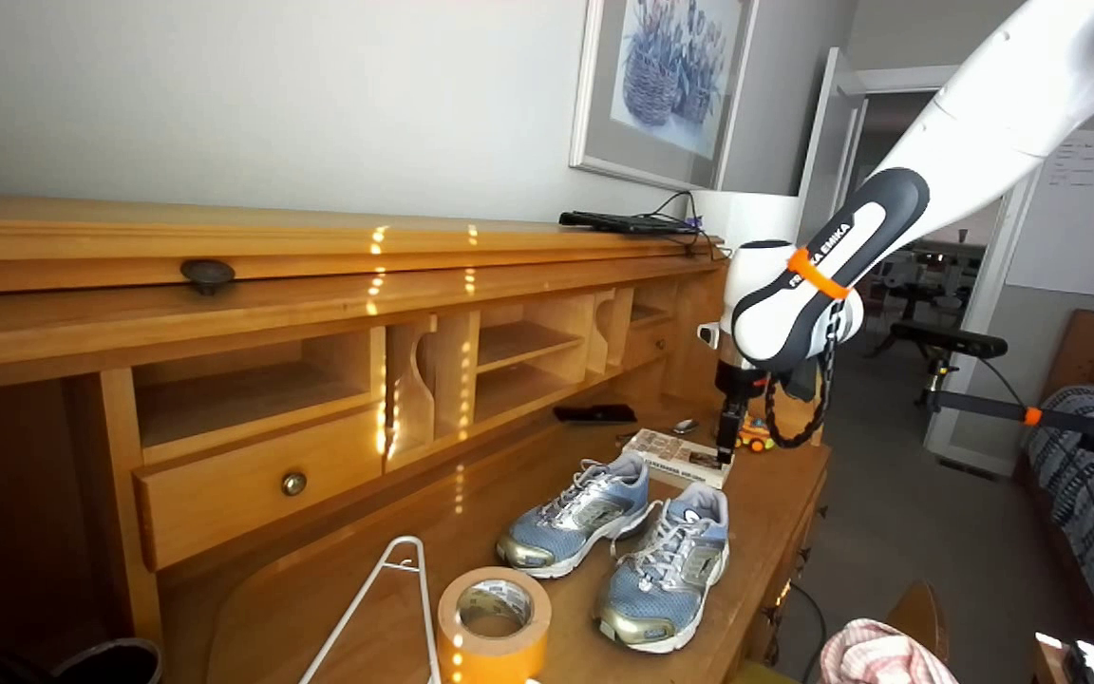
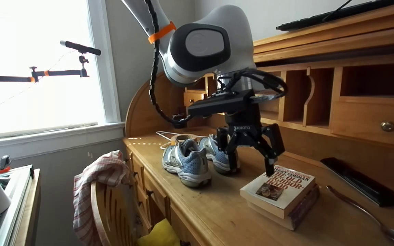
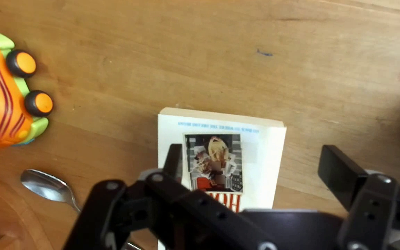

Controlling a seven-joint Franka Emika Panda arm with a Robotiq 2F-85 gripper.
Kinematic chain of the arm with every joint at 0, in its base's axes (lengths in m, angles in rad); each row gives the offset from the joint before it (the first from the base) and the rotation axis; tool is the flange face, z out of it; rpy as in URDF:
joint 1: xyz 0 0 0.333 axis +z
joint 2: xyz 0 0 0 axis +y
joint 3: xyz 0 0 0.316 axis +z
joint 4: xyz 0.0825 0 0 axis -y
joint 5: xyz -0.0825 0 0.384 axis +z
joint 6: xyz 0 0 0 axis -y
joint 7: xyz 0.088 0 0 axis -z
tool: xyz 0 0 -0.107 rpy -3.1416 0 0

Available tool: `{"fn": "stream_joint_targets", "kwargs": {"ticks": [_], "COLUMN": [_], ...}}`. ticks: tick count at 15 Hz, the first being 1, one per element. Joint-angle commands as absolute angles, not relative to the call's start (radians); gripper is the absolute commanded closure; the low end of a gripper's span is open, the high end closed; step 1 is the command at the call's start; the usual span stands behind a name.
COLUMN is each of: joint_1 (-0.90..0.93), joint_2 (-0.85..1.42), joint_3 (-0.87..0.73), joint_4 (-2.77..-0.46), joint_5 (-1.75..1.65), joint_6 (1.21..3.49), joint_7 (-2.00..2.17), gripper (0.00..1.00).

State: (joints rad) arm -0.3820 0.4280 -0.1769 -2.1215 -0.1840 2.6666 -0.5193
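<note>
My gripper (image 2: 251, 167) stands open above the desk, with nothing between its fingers. Closest to it is a white paperback (image 2: 294, 186) with red lettering and a small cover photo, lying on top of a second book (image 2: 303, 210). In the wrist view one finger (image 3: 174, 159) overlaps the white cover, while the opposite finger (image 3: 342, 177) is over bare wood beside it. Whether a fingertip touches the cover I cannot tell. A pair of blue and silver sneakers, a shoe (image 2: 192, 164) and its mate (image 1: 585, 518), rests behind the gripper in an exterior view.
An orange toy car (image 3: 2, 100) and a spoon (image 3: 47, 187) lie near the books. A black flat object (image 2: 357, 181) sits by the cubbies (image 1: 528, 361). Beyond the shoes are a tape roll (image 1: 533, 646) and a white hanger (image 1: 425, 589). A chair (image 2: 115, 205) stands at the desk's front.
</note>
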Motion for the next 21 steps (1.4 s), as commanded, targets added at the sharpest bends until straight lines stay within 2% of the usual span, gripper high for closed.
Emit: {"fn": "stream_joint_targets", "kwargs": {"ticks": [1, 7, 21], "joint_1": [-0.482, -0.571, -0.619], "joint_2": [0.481, 0.559, 0.639], "joint_3": [-0.102, -0.043, 0.001], "joint_4": [-2.097, -2.022, -1.922], "joint_5": [-0.122, -0.038, 0.073], "joint_6": [2.718, 2.71, 2.636], "joint_7": [-0.702, -0.897, -0.898], "gripper": [0.0, 0.0, 0.0]}}
